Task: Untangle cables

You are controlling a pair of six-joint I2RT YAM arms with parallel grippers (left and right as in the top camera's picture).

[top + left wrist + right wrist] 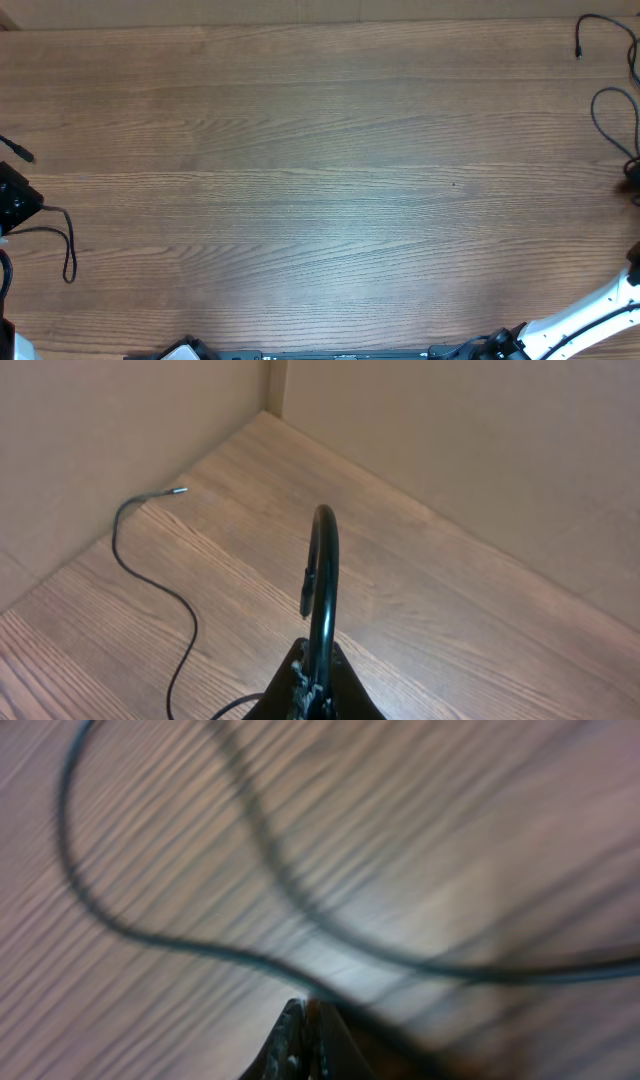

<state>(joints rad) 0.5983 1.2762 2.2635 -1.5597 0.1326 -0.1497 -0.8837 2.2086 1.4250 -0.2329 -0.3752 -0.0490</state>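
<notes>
Two thin black cables lie apart at opposite table ends. My left gripper (pixel 12 198) at the far left edge is shut on one cable (pixel 68 250). In the left wrist view this cable (pixel 322 560) arches up out of the shut jaws (pixel 318 665), and its loose strand (pixel 150 575) ends in a small plug. My right gripper (pixel 632 182) at the far right edge is shut on the other cable (pixel 600 112), whose plug end lies at the top right. In the right wrist view, blurred cable loops (pixel 180 945) run from the shut jaws (pixel 305 1012).
The wooden table (pixel 320 180) spans the overhead view. Beige walls (pixel 450 440) meet in a corner beyond the left gripper. The right arm's white link (pixel 585 320) reaches in from the bottom right.
</notes>
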